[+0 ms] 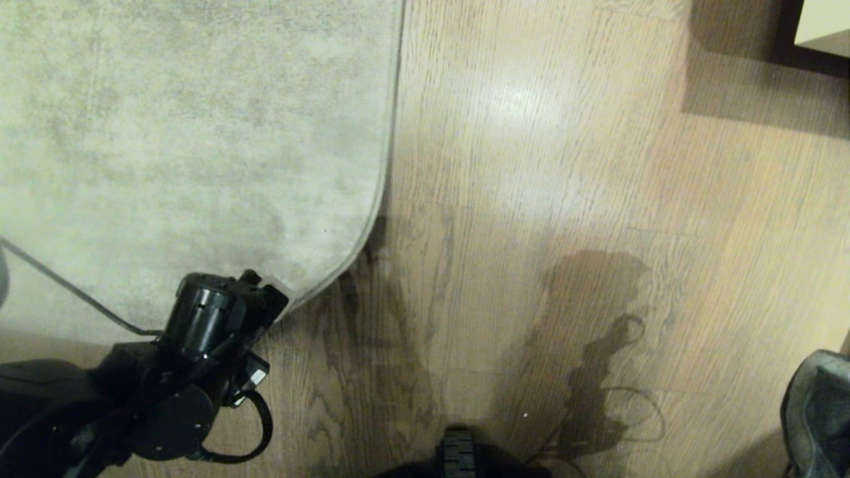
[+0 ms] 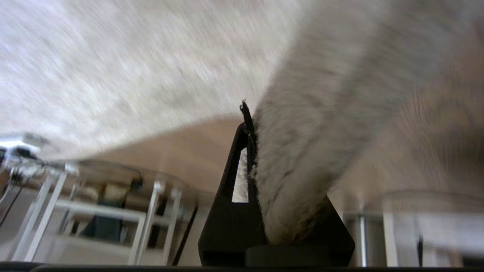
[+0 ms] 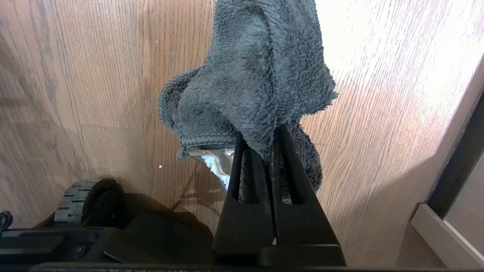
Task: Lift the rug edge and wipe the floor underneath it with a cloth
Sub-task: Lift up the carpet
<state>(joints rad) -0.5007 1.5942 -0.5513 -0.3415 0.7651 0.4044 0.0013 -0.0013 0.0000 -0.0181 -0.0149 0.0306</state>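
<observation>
grey rug (image 1: 186,133) edge pinched in left tool (image 2: 252,158), right tool (image 3: 269,151) clamping cloth (image 3: 253,75).

dark-framed furniture corner (image 1: 813,40), glass-topped metal-legged table (image 2: 113,189), pale baseboard (image 3: 435,230)

rug (image 1: 186,133): pale grey-beige, short pile, darker mottled smudges; fills the upper left of the head view, its thin edge running straight down the frame, then curving in at the rounded corner near the centre.
rug corner: raised off the planks, with a dark shadow beneath it; in the left wrist view a fold of pile (image 2: 302,158) sits pinched between black fingers (image 2: 234,211).
floor (image 1: 564,199): light brown wood planks, dark grain, a glossy sheen in the upper centre; covers the right and lower part of the head view.
cloth (image 3: 249,83): dark grey-green, fluffy, bunched, hanging above the planks; at the lower right edge of the head view (image 1: 820,411).
</observation>
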